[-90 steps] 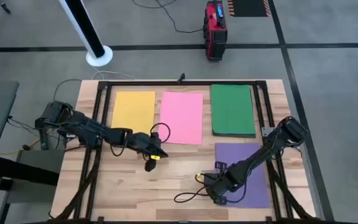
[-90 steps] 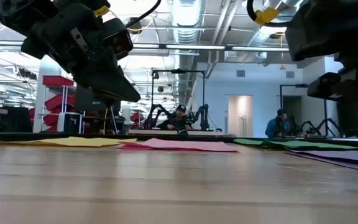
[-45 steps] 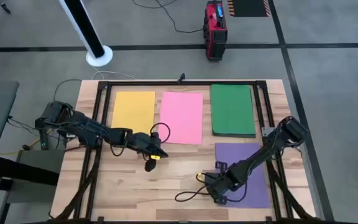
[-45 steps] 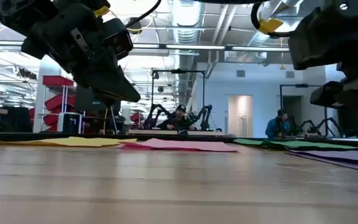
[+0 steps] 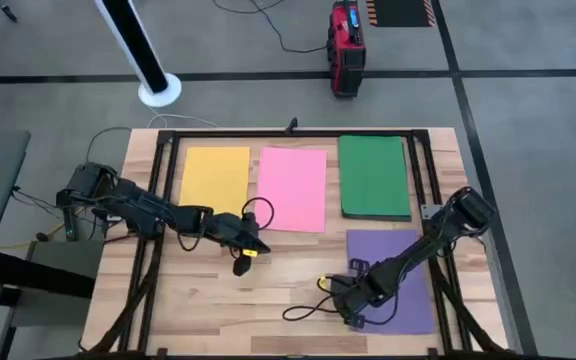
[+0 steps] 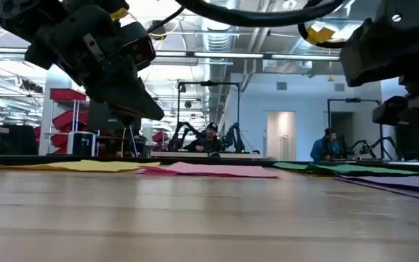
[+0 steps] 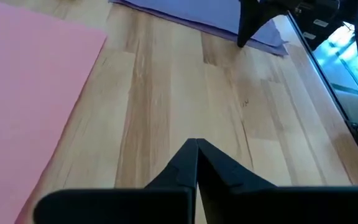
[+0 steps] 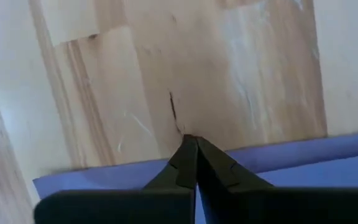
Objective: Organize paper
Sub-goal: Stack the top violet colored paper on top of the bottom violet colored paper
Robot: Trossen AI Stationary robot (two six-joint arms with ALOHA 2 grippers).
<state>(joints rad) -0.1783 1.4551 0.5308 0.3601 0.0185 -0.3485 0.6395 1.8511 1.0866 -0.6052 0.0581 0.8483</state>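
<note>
Four sheets of paper are counted on one wooden table (image 5: 218, 300): one yellow sheet (image 5: 215, 180), one pink sheet (image 5: 292, 188), one green sheet (image 5: 374, 177), one purple sheet (image 5: 408, 265). Two arms are counted, with one left gripper (image 5: 240, 266) and one right gripper (image 5: 353, 318).

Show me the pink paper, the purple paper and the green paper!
pink paper (image 5: 292, 188): high view, middle of the sheet.
purple paper (image 5: 408, 300): high view, bare part beside the right arm.
green paper (image 5: 374, 176): high view, middle of the sheet.

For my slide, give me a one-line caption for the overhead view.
Yellow paper, pink paper, green paper in a row; right gripper shut at purple paper's edge.
</note>
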